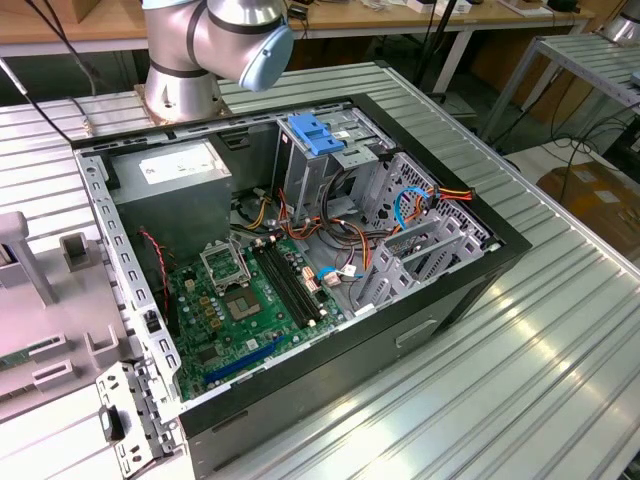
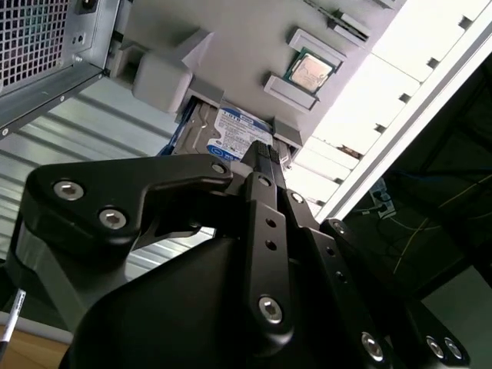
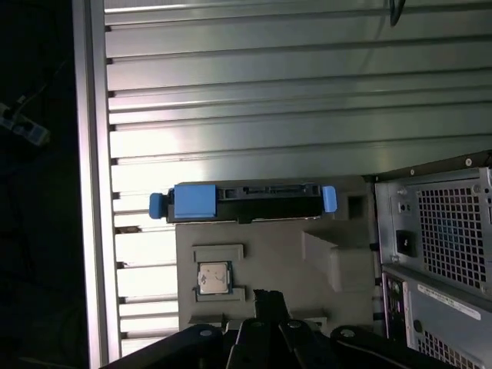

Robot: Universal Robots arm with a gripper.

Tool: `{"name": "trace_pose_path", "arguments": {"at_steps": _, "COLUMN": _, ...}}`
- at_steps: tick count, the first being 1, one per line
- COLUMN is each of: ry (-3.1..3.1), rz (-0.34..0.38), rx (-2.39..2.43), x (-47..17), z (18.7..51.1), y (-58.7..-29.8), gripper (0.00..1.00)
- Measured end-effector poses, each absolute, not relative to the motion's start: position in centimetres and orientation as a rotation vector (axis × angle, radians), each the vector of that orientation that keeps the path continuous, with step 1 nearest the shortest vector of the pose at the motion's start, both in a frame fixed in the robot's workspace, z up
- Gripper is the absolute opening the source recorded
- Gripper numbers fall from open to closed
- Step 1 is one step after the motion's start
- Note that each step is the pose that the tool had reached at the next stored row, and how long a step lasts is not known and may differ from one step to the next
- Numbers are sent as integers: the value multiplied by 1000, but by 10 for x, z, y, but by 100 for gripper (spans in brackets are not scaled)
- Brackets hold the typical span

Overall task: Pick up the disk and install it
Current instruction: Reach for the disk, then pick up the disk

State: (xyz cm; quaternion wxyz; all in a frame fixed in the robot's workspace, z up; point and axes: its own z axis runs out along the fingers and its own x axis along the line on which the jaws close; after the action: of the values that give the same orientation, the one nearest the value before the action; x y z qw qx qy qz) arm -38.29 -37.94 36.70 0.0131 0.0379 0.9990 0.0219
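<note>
Right now I have the gripper (image 2: pixel 261 151) hanging over the grey moulded fixture (image 3: pixel 261 250), its two slim black metal fingers (image 2: pixel 254 165) pressed flat together with no gap that I can see and nothing held between them; in the first wrist view the tip (image 3: pixel 269 295) shows as one narrow wedge, well clear of the disk (image 3: pixel 246 201). That disk sits in a slot at the fixture's edge, next to the bare table. In the first wrist view I see it edge-on as a thin dark bar, with a blue plastic rail block and rounded blue tabs at both ends. In the second wrist view its flat face (image 2: pixel 240 134) turns toward me, silver metal under a glossy white-and-blue label, held between angular grey blocks. A small square processor chip (image 3: pixel 214 277) with a dull metal lid lies in a shallow framed recess of the same fixture. Everything rests on a ribbed aluminium table (image 3: pixel 269 92) whose long slats catch bright glare. Beside the fixture stands the computer case (image 3: pixel 438 231), its rear panel perforated sheet steel. In the exterior view that case (image 1: pixel 500 250) lies open on its side, with a green motherboard (image 1: pixel 240 300), and the arm's (image 1: pixel 230 35) smooth silver and pale blue joint stands behind it
</note>
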Motion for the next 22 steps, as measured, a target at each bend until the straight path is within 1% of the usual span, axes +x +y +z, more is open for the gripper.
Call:
{"name": "trace_pose_path", "arguments": {"at_steps": 7, "ry": 3112, "rz": 68, "rx": 118, "x": -386, "z": 361, "y": -367, "gripper": 11}}
{"name": "trace_pose_path", "arguments": {"at_steps": 22, "ry": 3113, "rz": 68, "rx": 117, "x": -386, "z": 360, "y": -367, "gripper": 11}}
